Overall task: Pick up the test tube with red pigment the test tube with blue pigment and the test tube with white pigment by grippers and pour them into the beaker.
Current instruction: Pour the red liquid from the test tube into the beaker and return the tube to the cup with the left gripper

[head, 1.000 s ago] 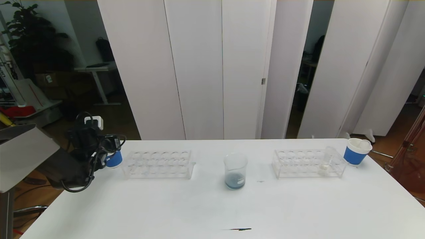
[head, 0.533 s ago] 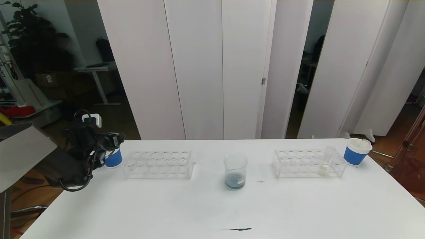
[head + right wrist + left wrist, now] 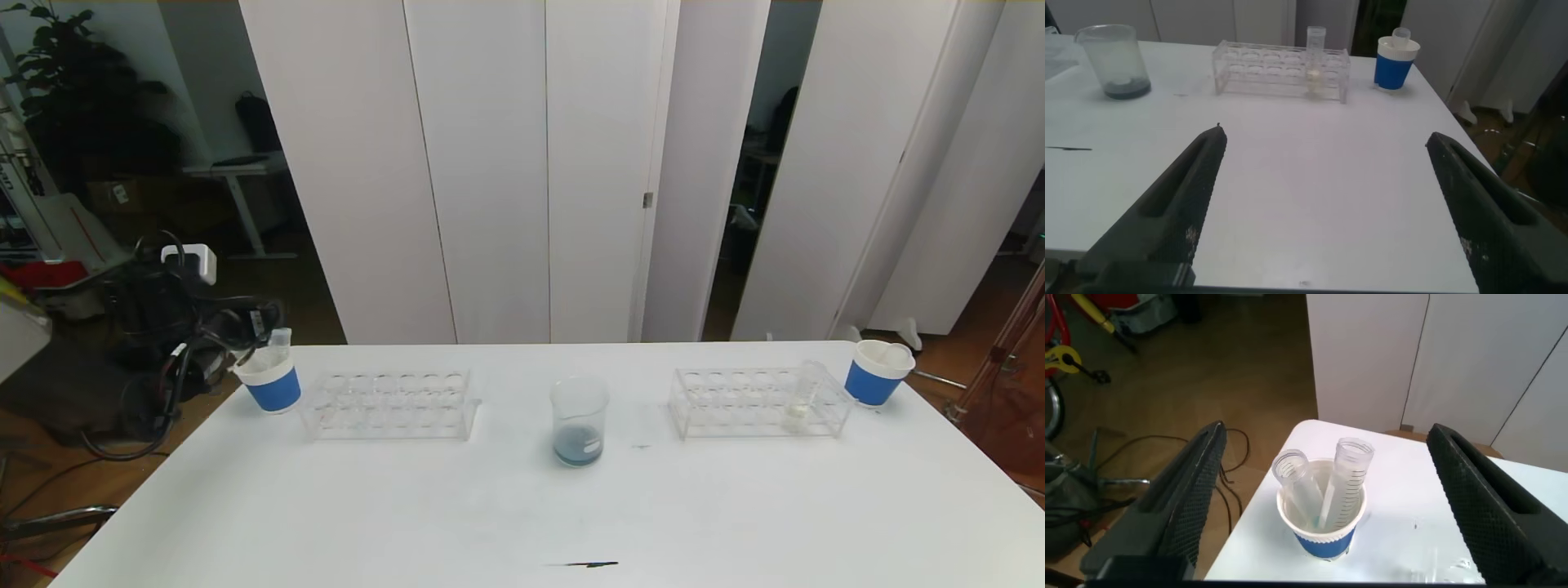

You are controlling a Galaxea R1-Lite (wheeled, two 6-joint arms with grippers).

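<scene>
We find the left gripper [image 3: 245, 343] at the far left edge of the table [image 3: 522, 523], just beside the left paper cup [image 3: 268, 382], with its jaws spread wide and nothing between them; the left wrist view shows two used tubes [image 3: 1341, 482] leaning in that cup. The right gripper [image 3: 1323, 212] does not appear in the head view; its own wrist view shows it over the near right part of the table, jaws equally wide and empty. The test tube with white pigment [image 3: 800, 400] stands upright in the right rack [image 3: 759, 402], toward that rack's right end, its long axis vertical and its pale contents at the bottom. From the right gripper it lies farther away across the table and slightly to the left, so we judge the right arm to be the nearer one by far; the left gripper is well apart from it, with the left rack [image 3: 388, 404] and the beaker [image 3: 580, 420] between. The beaker stands at table centre and holds a dark bluish layer at its bottom, so we judge the white tube to be the remaining pour. A second cup [image 3: 875, 371] sits just right of the right rack. The beaker carries a small white mark; we cannot read any writing on it, and no brand or label is legible elsewhere.
</scene>
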